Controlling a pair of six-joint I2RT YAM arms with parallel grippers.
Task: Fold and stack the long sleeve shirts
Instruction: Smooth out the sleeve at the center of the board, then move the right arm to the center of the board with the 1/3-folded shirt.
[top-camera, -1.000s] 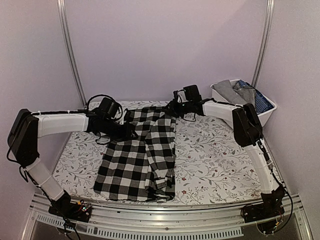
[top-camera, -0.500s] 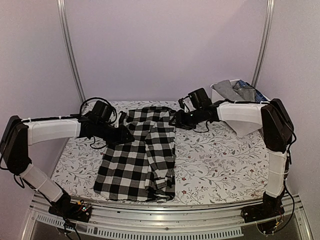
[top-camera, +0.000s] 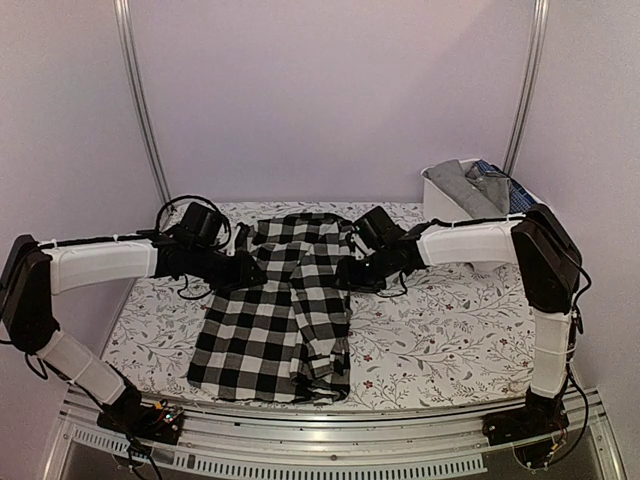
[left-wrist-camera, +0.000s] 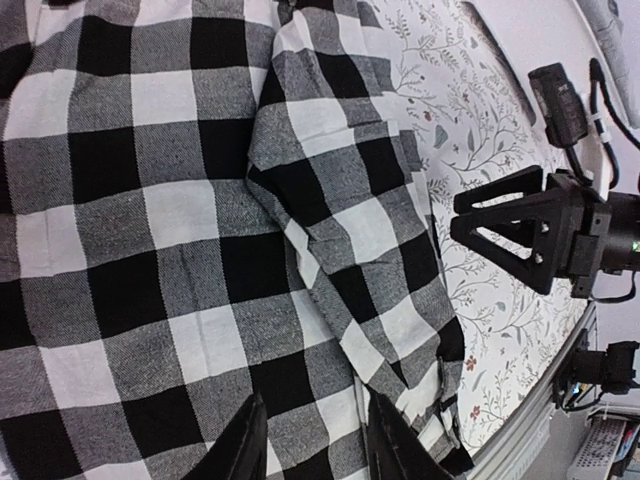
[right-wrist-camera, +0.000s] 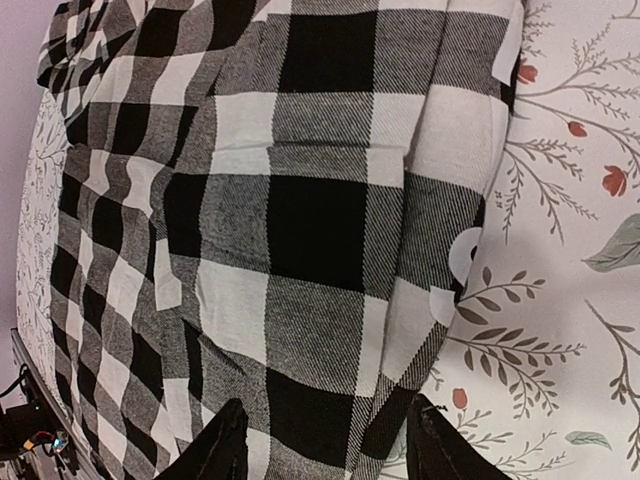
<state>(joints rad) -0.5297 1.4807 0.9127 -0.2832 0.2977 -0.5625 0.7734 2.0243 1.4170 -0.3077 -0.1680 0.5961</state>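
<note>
Checked cloth takes up the middle of the counter (top-camera: 430, 330). The black-and-white checked shirt (top-camera: 275, 320) lies flat on the flowered covering, with its collar end toward the back wall and its hem toward the arms' bases. A long doubled strip of the shirt is folded in and runs down its right side.

The left tool (top-camera: 250, 270) reaches in from the left, over the upper left part of the shirt. In its own wrist view the two fingers (left-wrist-camera: 245, 445) stand apart, with checked cloth showing in the gap. Nothing is pinched between them, and I cannot tell whether the tips touch the fabric.

The right tool (top-camera: 350, 275) comes in from the other side, at the shirt's upper right edge. In its wrist view the fingers (right-wrist-camera: 225, 445) are spread wide over that folded edge, with one finger toward the flowered counter. It grips nothing either, and I cannot make out any contact with the cloth.

At the far right corner a white bin (top-camera: 432, 190) holds a grey shirt (top-camera: 458, 180) and a blue patterned shirt (top-camera: 512, 198), well apart from the checked one.
</note>
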